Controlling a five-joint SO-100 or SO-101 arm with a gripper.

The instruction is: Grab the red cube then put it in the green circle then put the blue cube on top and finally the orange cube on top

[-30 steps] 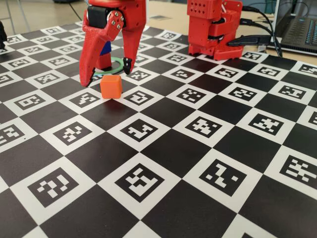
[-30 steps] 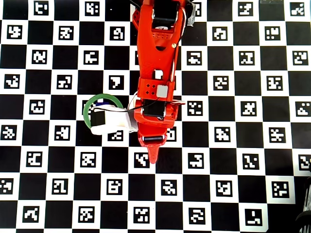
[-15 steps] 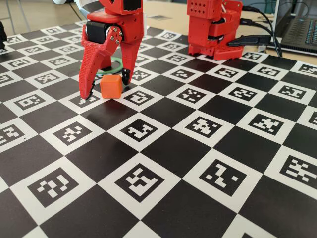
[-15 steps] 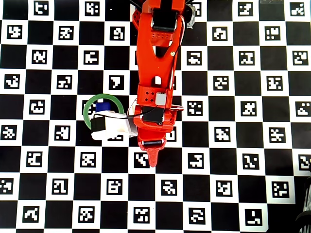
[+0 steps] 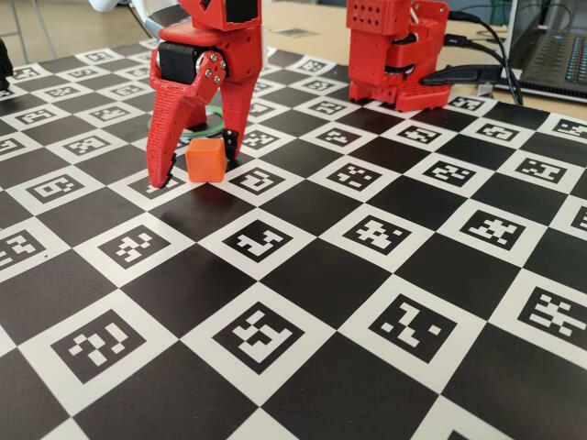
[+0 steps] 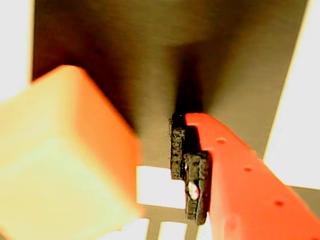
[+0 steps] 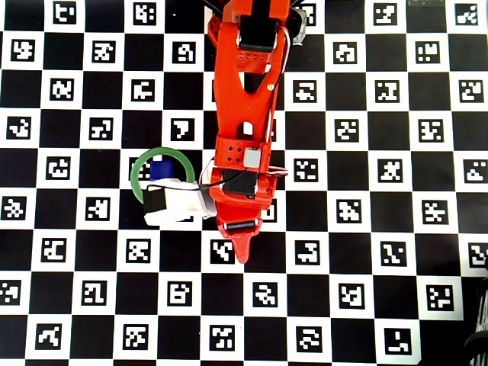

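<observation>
The red two-finger gripper (image 5: 194,163) is held spread wide and low over the checkered marker board (image 5: 385,302), its two tips set down on either side of the small matte bright-orange plastic cube (image 5: 205,159), which rests on the board between them and is not yet pinched. In the wrist view the orange cube (image 6: 65,165) fills the left side, with a clear gap to the dark-padded fingertip (image 6: 190,165). Beyond the gripper, in the overhead view, the thin flat green ring (image 7: 139,169) is seen with the small royal-blue plastic cube (image 7: 161,168) inside it; the red cube cannot be made out. The orange cube is judged light, rigid and somewhat slick, so it is best taken squarely across two opposite flat faces at mid-height.
</observation>
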